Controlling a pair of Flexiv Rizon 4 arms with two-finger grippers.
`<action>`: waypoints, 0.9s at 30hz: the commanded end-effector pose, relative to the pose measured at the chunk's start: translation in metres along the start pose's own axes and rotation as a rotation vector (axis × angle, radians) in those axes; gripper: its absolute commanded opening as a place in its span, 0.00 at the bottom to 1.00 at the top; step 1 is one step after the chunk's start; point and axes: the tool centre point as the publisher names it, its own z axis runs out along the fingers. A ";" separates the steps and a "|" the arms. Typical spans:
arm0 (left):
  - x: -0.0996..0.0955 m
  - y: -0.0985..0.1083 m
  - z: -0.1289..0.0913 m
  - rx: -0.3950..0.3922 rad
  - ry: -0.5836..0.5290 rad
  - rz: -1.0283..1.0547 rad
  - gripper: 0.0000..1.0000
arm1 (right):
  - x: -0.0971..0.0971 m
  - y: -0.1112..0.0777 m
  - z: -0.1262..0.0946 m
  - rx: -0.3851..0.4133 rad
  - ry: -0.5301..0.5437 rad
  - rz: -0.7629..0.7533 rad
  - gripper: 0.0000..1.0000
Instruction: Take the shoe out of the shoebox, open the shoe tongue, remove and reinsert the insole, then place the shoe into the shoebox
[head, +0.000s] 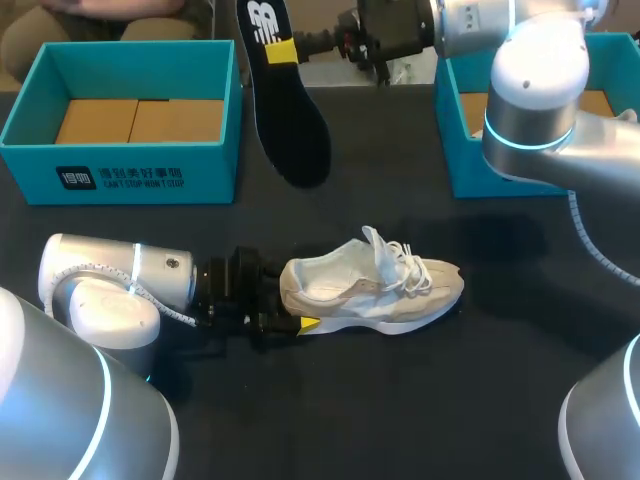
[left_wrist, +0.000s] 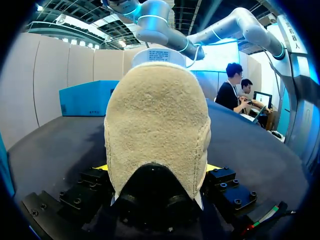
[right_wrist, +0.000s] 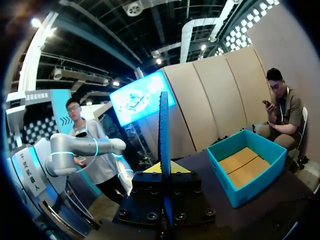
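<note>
Beige suede shoe (head: 375, 290), head view: stands on its sole mid-table (head: 400, 400), toe to the right, heel clamped by the left gripper (head: 293, 300). Black insole (head: 292, 110) hangs in the air between the left shoebox (head: 130, 172) and the right shoebox (head: 470, 175), pinched near one end by the right gripper (head: 283, 50).

Left wrist view: the shoe's heel (left_wrist: 157, 130) is wedged between both yellow tips of the left gripper (left_wrist: 157, 169).

Right wrist view: the insole (right_wrist: 163, 125) is seen edge-on, nipped in the narrow right gripper (right_wrist: 163, 168).

Risk: the long, limp insole may buckle or snag on the laces (head: 395, 255). A heel-only hold may let the shoe pivot.
</note>
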 end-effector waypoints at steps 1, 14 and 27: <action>-0.001 0.001 0.001 -0.006 0.001 -0.001 0.00 | 0.007 0.004 -0.004 -0.026 -0.004 0.116 0.00; -0.001 0.001 0.001 -0.006 0.001 -0.001 0.00 | 0.064 0.024 -0.022 -0.125 0.009 0.295 0.00; -0.001 0.001 0.001 -0.006 0.001 -0.001 0.00 | 0.111 0.023 -0.037 -0.119 -0.053 0.331 0.00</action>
